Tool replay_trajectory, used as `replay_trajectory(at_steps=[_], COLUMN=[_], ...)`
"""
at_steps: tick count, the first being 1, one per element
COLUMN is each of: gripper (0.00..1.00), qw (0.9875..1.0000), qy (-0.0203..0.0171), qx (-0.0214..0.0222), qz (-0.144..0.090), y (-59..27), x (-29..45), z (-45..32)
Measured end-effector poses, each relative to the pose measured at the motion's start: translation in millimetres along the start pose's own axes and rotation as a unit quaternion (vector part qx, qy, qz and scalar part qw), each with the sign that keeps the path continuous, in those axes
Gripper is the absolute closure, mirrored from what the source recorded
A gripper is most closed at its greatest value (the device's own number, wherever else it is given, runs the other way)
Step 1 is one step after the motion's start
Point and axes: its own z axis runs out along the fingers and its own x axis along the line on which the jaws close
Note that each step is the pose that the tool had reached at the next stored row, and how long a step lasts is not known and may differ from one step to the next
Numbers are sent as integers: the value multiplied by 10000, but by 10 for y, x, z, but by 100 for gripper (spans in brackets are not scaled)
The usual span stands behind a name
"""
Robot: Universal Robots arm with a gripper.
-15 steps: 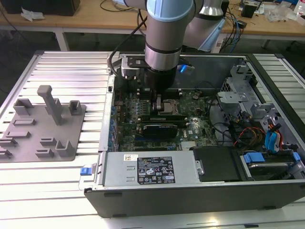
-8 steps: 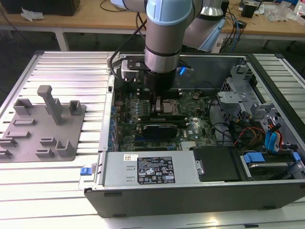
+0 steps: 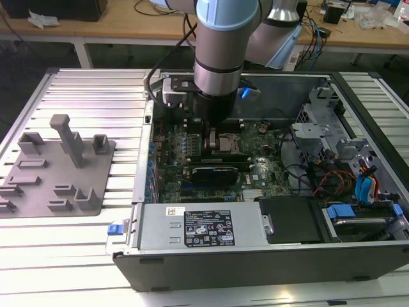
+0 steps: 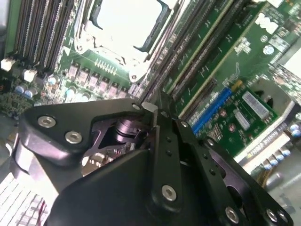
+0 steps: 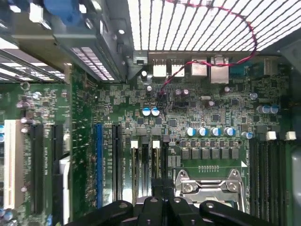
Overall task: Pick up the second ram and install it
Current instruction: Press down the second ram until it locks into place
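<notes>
Grey plastic slotted tray (image 3: 57,173) with an upright post lies on the ribbed metal table (image 3: 89,96), toward the exterior view's left, well apart from the open black computer case (image 3: 268,262). I see my arm reaching straight down into that case, over the green motherboard (image 3: 185,153). A black graphics card (image 3: 217,173) lies across the board just beside the arm's tip. A silver power supply box (image 3: 204,227) runs along the case's near wall. Blue drive latches (image 3: 364,188) and red and black cables (image 3: 329,179) crowd the exterior view's right.

In the first wrist view, my black gripper (image 5: 160,207) hangs low between the long black memory slots (image 5: 146,162) and the silver processor socket frame (image 5: 207,186). A thin red wire (image 5: 207,19) loops above the rear ports.

In the second wrist view, the gripper's fingers (image 4: 155,115) are drawn together at the tips, right over a row of slots. I cannot tell whether they pinch anything. A thin green memory stick (image 4: 211,52) seems seated in a slot nearby, but I cannot tell whether that is the second ram.
</notes>
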Motion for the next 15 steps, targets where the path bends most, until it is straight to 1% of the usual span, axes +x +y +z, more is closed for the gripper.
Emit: replay_trajectory(at_steps=[2,3,5,7,8,9,15], gripper=[92,92,92,92,92,92,92], qw=[10000,10000,10000,10000,10000,10000,10000], qy=[1,2,1,2,2,2,2], qx=[-1,0,0,0,0,0,0], qz=[0,0,0,0,0,0,0], y=[4,5,3,-126,-222,-296,-307], x=[-2,-2,-2,-3,-4,-4,-4], z=[-108,-136,-137,-141,-144,-147,-147])
